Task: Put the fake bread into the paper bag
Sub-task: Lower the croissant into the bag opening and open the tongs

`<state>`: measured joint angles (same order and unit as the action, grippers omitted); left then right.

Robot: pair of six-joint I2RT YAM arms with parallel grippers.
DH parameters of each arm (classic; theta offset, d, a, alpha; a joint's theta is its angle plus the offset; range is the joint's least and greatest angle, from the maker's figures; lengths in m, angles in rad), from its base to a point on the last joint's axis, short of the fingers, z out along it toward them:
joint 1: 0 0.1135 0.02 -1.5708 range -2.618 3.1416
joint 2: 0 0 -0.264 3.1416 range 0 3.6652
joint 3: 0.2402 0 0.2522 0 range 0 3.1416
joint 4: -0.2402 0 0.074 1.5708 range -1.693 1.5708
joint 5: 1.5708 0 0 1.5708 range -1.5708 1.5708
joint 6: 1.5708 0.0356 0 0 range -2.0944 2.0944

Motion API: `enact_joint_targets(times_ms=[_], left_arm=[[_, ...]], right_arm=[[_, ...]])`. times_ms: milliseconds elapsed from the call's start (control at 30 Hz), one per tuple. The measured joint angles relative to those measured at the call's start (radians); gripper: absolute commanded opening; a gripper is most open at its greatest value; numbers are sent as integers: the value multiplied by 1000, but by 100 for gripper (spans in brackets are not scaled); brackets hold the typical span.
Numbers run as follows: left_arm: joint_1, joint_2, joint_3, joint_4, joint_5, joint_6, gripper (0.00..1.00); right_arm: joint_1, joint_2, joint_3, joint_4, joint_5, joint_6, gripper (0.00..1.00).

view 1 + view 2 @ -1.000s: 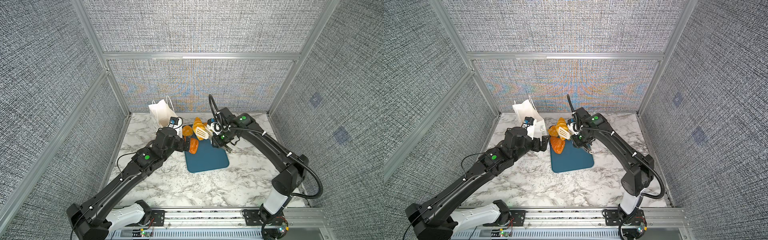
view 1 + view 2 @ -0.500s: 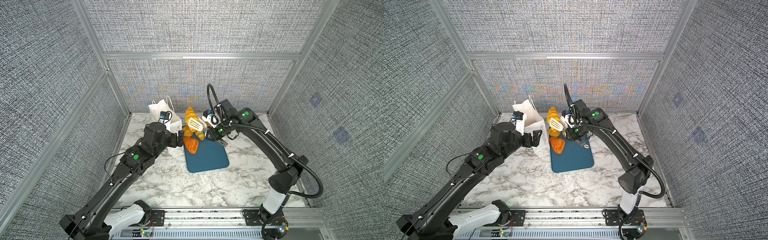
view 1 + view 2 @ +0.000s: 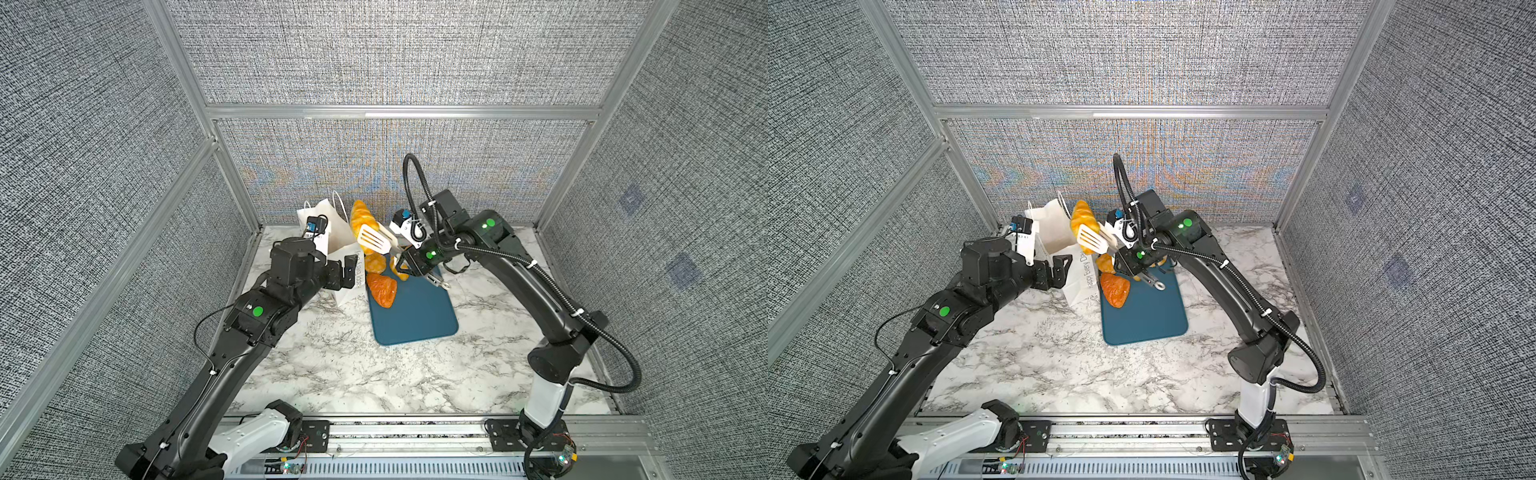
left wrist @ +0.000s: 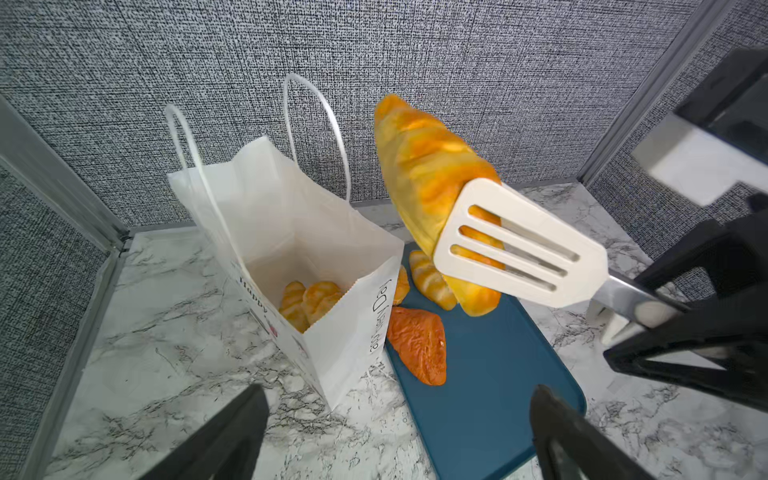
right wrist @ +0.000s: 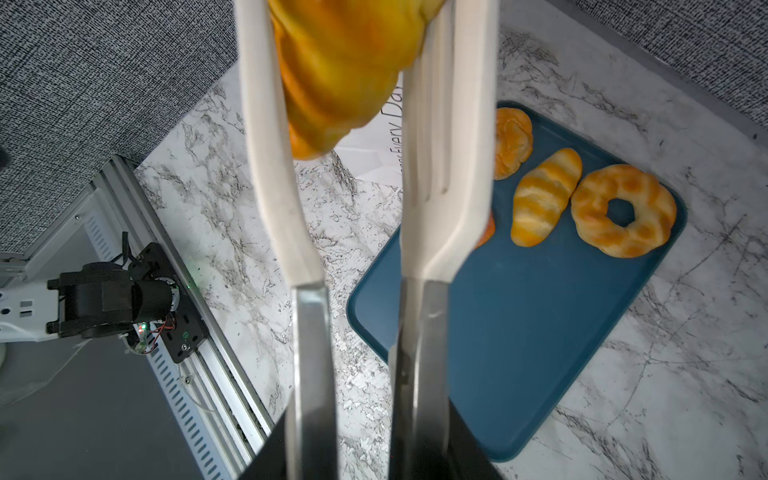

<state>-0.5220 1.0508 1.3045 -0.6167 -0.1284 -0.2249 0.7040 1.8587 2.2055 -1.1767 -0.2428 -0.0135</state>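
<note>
Left wrist view looks into the standing paper bag [image 4: 291, 216], where two pieces of fake bread [image 4: 309, 301] lie at the bottom; the left hand [image 4: 395, 436] is spread wide, holding nothing. In both top views, at centre frame, the right hand [image 3: 402, 262] is closed on white tongs [image 3: 374, 240] that clamp a long golden roll [image 3: 360, 215] in the air just right of the bag's mouth; four pastries [image 5: 544, 195] lie on the teal tray [image 3: 415, 320] just below.

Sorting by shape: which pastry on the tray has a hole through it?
The ring-shaped pastry near the tray corner; every other piece there is solid.
</note>
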Motion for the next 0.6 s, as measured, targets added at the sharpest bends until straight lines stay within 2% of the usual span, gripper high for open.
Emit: enact_joint_targets(times_ms=[400, 600], left_arm=[[129, 2, 7, -6, 55, 41, 100], [212, 11, 0, 1, 129, 66, 99]], right_arm=[[55, 72, 105, 36, -19, -21, 38], [60, 163, 216, 39, -26, -25, 39]])
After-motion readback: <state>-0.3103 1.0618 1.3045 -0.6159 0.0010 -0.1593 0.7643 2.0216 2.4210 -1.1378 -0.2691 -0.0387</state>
